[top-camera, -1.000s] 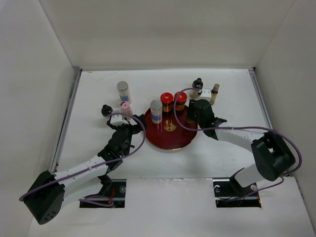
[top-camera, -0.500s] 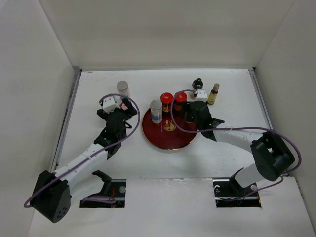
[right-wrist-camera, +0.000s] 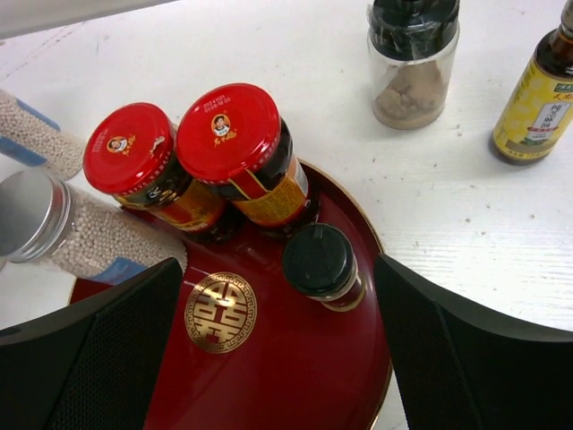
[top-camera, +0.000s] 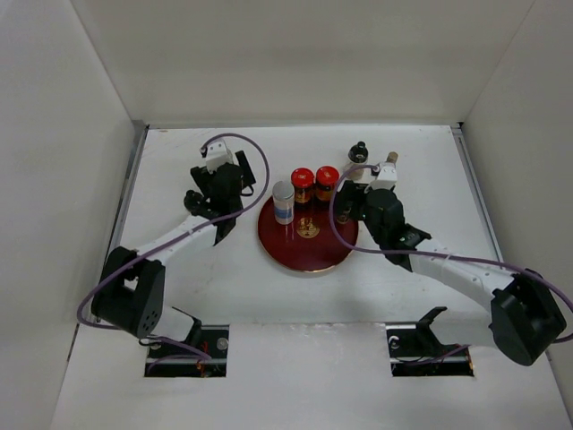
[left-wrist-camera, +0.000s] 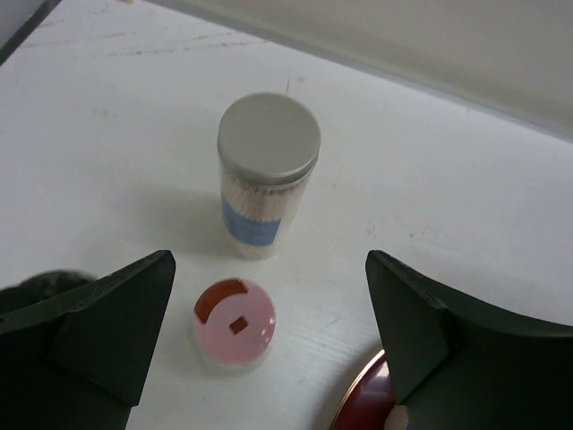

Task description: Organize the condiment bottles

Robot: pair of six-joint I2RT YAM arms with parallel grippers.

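We see both grippers spread wide, gripping nothing. In the overhead view the left arm reaches to the upper left of the desk (top-camera: 269,296), just left of the dark red round tray (top-camera: 309,255). The left gripper (left-wrist-camera: 267,287) looks down on two bottles standing upright on the bare desk. A silver-capped clear jar (left-wrist-camera: 269,139) with a blue label sits in the upper centre of that frame. A pink-capped jar (left-wrist-camera: 235,322) stands just beside it in the lower centre, under the gap between the open fingers and touching neither (as far as we can tell). A sliver of the tray's rim shows at the bottom edge.

The right gripper (right-wrist-camera: 277,269) hangs over the right side of the tray. On the tray, the left red-capped jar (right-wrist-camera: 130,148) and the right red-capped jar (right-wrist-camera: 228,130) stand pressed side by side at the far rim. A second silver-capped jar (top-camera: 283,202) stands to their left. A small black-capped bottle (right-wrist-camera: 318,260) sits just in front of the right red-capped jar, beneath the open fingers and untouched. Off the tray, at the upper right of that frame, a black-capped grinder jar (right-wrist-camera: 414,63) and a slim amber bottle (right-wrist-camera: 537,98) with a yellow label stand on the desk, near each other but apart.
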